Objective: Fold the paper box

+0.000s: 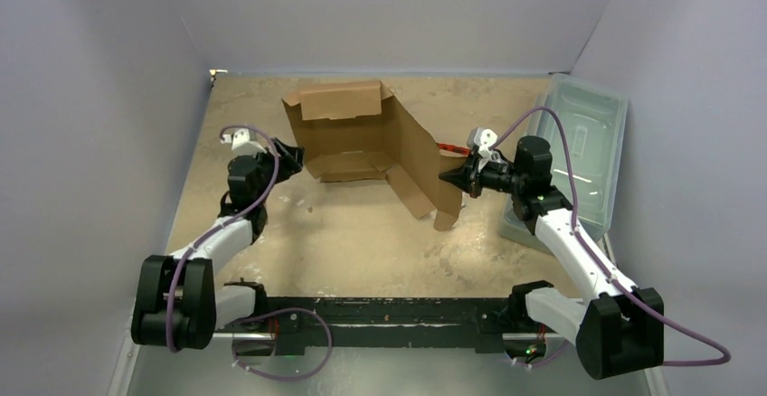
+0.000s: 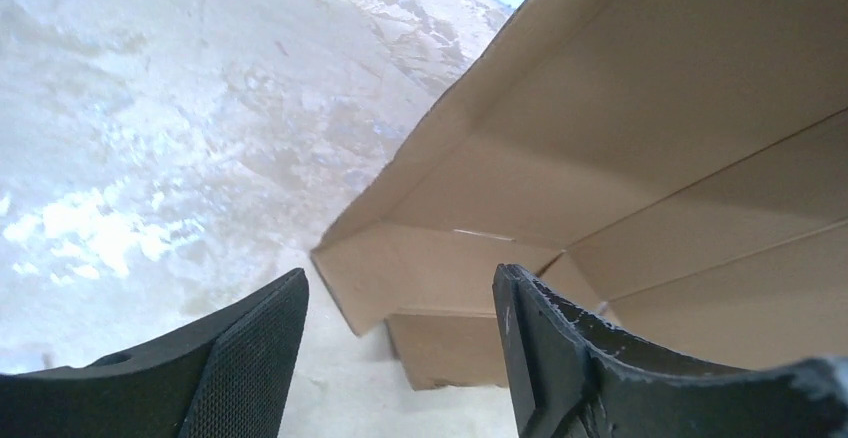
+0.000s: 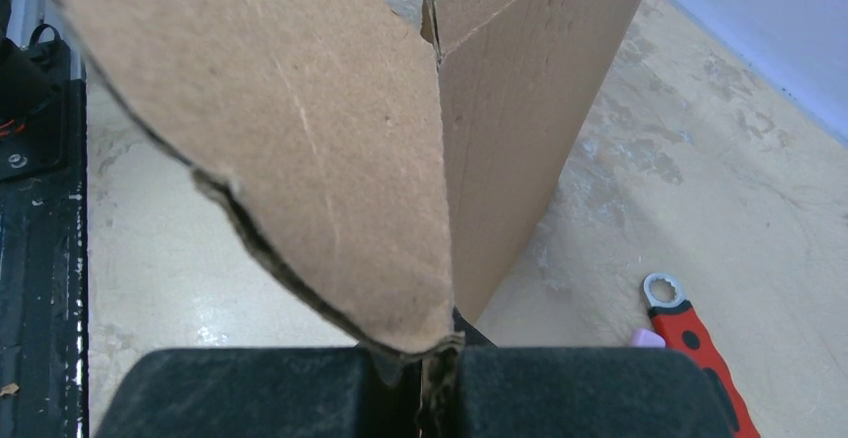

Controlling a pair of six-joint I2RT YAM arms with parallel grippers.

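The brown cardboard paper box (image 1: 362, 138) stands half-raised in the middle back of the table, its flaps bent up. My right gripper (image 1: 449, 179) is shut on the edge of the box's right-hand panel; in the right wrist view the cardboard (image 3: 330, 138) is pinched between the two pads at the gripper (image 3: 437, 383). My left gripper (image 1: 294, 155) is open at the box's left corner. In the left wrist view the box corner (image 2: 440, 278) lies just ahead of the gap at the gripper (image 2: 400, 303), not touched.
A red-handled wrench (image 3: 690, 333) lies on the table behind the box, to the right (image 1: 449, 148). A translucent grey-green plastic bin (image 1: 579, 147) stands at the right edge. Grey walls close in the table on three sides.
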